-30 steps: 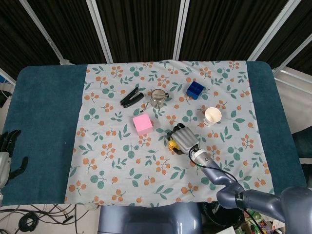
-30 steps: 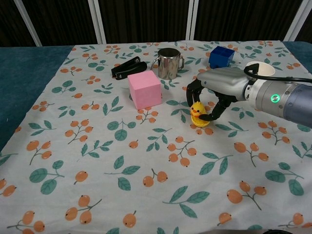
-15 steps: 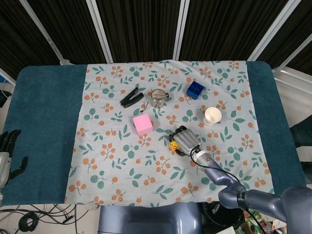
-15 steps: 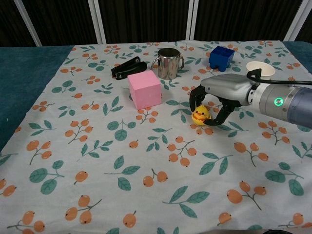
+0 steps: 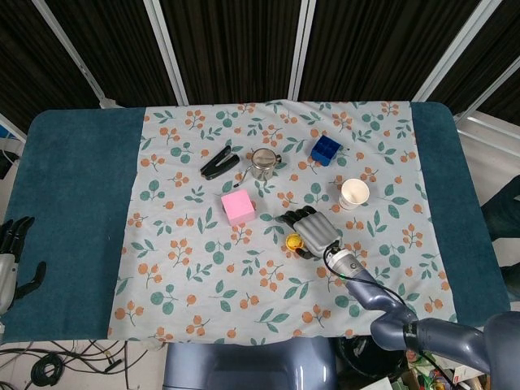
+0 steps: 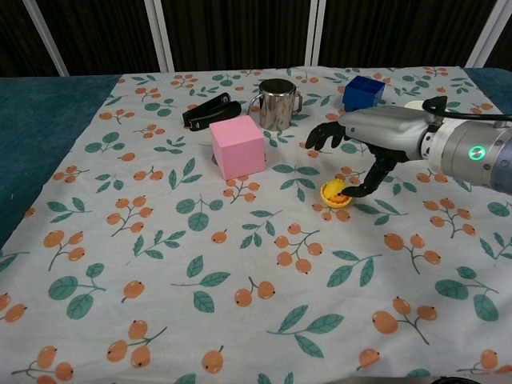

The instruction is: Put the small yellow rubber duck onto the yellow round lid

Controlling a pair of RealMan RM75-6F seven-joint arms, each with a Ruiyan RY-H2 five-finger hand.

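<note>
On the floral cloth (image 6: 160, 264), just right of centre, the small yellow rubber duck (image 6: 332, 192) sits directly below the right hand (image 6: 376, 138), on the hand's thumb side. The right hand is spread wide and holds nothing: its fingers (image 6: 324, 136) fan out above and to the left of the duck, while the thumb curls down to end just beside the duck's right flank; contact cannot be confirmed. The duck appears tipped over, with an orange patch facing the thumb. Its yellow blends with the yellow round lid (image 6: 337, 202) beneath it, so it probably rests on the lid, though the boundary between the two is not resolvable from either camera. The head view shows the same yellow patch (image 5: 292, 241) at the left edge of the hand (image 5: 313, 231). The left hand (image 5: 11, 258) hangs well apart over the table's left edge, fingers apart and empty, so the right hand is by far the nearer. Count: one duck, one lid, one pink cube (image 6: 237, 147), one metal cup (image 6: 277, 104), one blue block (image 6: 362, 93), one paper cup (image 5: 354, 193), one black stapler (image 6: 206, 112).
</note>
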